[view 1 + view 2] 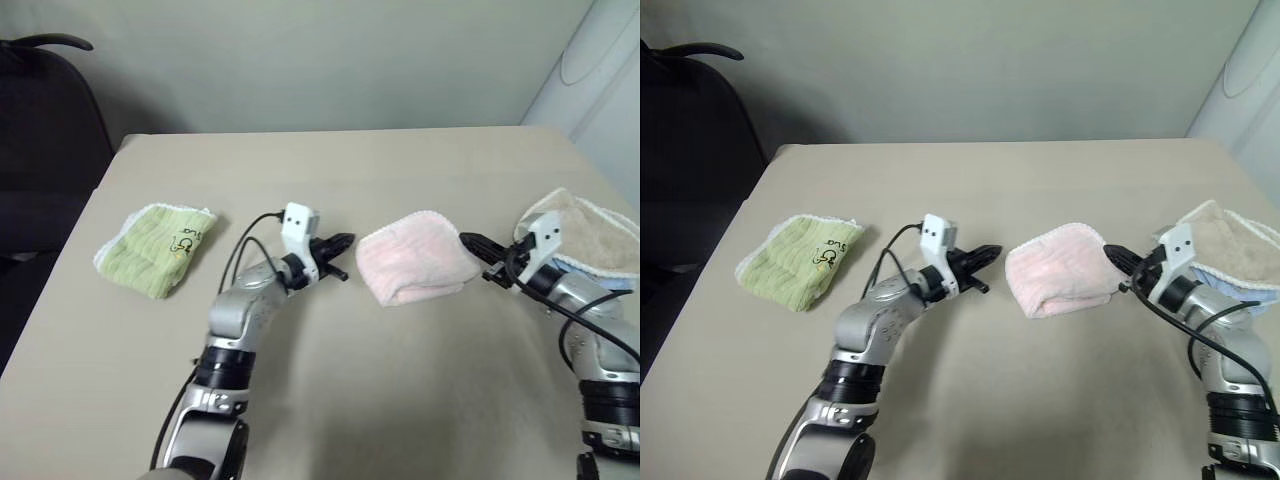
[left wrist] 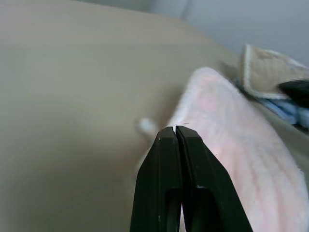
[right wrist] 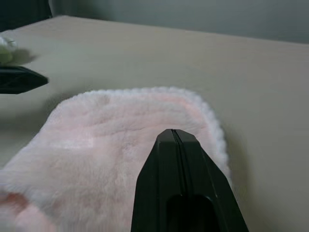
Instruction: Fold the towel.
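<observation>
1. Between the two tools sits the pink towel [image 1: 415, 258], already bunched into a small folded bundle on the worktop [image 1: 350, 380]. The left tool [image 1: 338, 245] is just beside its near edge and the right tool [image 1: 473, 243] is just off its other side. Both have their fingers pressed together with nothing in them.

2. Biggest worry imo: the fold looks loose and puffy, not flat. If either tool nudges sideways into it, the top layer could flop open again.

3. The little loop tab [image 2: 145, 126] sticks out just ahead of the left tool's tip. An easy snag if that tool pushes forward, and it'd drag the whole bundle.

4. With the fingers together, neither tool can grab anything. Going in for another fold without spreading them first would just shove the towel around.

5. Behind the right tool there's a beige towel [image 1: 590, 235] on top of something blue. Swing that arm back carelessly and it may catch the pile.

6. The green towel [image 1: 158, 248] is well off beyond the left tool, so probably safe.
</observation>
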Tool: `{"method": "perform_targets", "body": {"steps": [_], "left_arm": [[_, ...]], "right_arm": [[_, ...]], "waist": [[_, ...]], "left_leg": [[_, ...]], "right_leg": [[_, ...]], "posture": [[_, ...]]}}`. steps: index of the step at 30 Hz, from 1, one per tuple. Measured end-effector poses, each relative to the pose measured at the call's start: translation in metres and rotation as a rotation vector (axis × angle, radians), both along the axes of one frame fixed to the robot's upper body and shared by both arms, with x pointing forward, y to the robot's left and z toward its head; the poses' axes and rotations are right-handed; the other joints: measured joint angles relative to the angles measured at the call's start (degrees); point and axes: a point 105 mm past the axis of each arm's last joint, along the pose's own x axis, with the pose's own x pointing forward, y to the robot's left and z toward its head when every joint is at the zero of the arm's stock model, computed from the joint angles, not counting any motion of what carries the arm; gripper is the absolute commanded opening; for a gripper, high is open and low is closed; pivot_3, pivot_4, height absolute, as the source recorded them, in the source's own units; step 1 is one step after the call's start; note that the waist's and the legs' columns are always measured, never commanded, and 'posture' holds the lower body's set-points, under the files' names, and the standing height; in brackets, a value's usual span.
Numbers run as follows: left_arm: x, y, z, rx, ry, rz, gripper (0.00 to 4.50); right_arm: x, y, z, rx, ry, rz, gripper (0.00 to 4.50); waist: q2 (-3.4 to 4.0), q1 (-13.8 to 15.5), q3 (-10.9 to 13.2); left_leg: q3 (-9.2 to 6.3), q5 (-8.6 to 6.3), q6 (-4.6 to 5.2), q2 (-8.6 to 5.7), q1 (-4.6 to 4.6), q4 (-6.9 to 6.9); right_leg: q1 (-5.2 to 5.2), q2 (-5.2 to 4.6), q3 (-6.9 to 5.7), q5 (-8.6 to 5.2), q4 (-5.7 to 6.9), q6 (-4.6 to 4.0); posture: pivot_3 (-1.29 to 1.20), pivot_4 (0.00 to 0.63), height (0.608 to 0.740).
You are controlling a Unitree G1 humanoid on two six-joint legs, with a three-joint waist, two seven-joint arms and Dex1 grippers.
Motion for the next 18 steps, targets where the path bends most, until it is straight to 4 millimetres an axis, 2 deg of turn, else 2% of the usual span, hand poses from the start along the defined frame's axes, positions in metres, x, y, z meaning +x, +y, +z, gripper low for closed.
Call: {"method": "perform_targets", "body": {"steps": [1, 4, 7, 10, 15, 17, 18], "left_arm": [[-0.003, 0.004, -0.004, -0.020, 0.047, 0.007, 0.09], [-0.013, 0.007, -0.008, -0.108, 0.163, -0.002, 0.09], [-0.022, 0.001, -0.007, -0.178, 0.252, -0.038, 0.70], [-0.029, -0.008, -0.007, -0.272, 0.368, -0.068, 1.77], [-0.028, -0.028, 0.005, -0.371, 0.497, -0.113, 3.66], [-0.028, -0.034, 0.001, -0.362, 0.551, -0.117, 4.33], [-0.028, -0.038, -0.001, -0.359, 0.580, -0.121, 4.48]], "right_arm": [[-0.002, -0.002, -0.002, -0.003, 0.012, -0.003, 0.54], [-0.004, -0.006, -0.005, -0.020, 0.033, -0.012, 1.57], [-0.004, -0.008, -0.003, -0.032, 0.030, -0.017, 2.58], [-0.002, -0.011, -0.002, -0.051, 0.007, -0.040, 3.64], [0.006, -0.013, 0.007, -0.052, -0.045, -0.068, 3.64], [0.007, -0.013, 0.010, -0.052, -0.060, -0.074, 3.64], [0.008, -0.013, 0.011, -0.054, -0.064, -0.077, 3.64]], "waist": [[0.00, 0.0, 0.0], [0.00, 0.1, 0.0], [0.00, 0.1, 0.0], [-0.01, 0.1, 0.0], [-0.01, 0.1, 0.0], [-0.01, 0.1, 0.0], [-0.01, 0.1, 0.0]], "left_leg": [[-0.01, 0.00, 0.01, -0.03, 0.00, 0.03], [-0.01, -0.02, 0.04, -0.10, -0.01, 0.09], [0.00, -0.02, 0.05, -0.10, 0.00, 0.11], [0.01, -0.02, 0.06, -0.12, 0.00, 0.15], [0.02, -0.03, 0.10, -0.13, 0.01, 0.25], [0.02, -0.03, 0.11, -0.13, 0.01, 0.27], [0.02, -0.04, 0.12, -0.15, 0.01, 0.29]], "right_leg": [[0.02, -0.03, 0.01, -0.02, 0.02, 0.03], [0.01, -0.09, 0.03, -0.05, 0.06, 0.09], [0.02, -0.09, 0.04, -0.05, 0.07, 0.09], [0.02, -0.11, 0.01, -0.05, 0.08, 0.12], [0.03, -0.12, 0.01, -0.04, 0.11, 0.15], [0.03, -0.12, -0.01, -0.04, 0.11, 0.15], [0.04, -0.13, -0.01, -0.04, 0.11, 0.16]], "posture": [[0.00, 0.150, 0.740], [0.00, 0.150, 0.740], [0.00, 0.150, 0.740], [0.00, 0.150, 0.740], [0.00, 0.150, 0.740], [0.00, 0.150, 0.740], [0.00, 0.150, 0.740]]}}
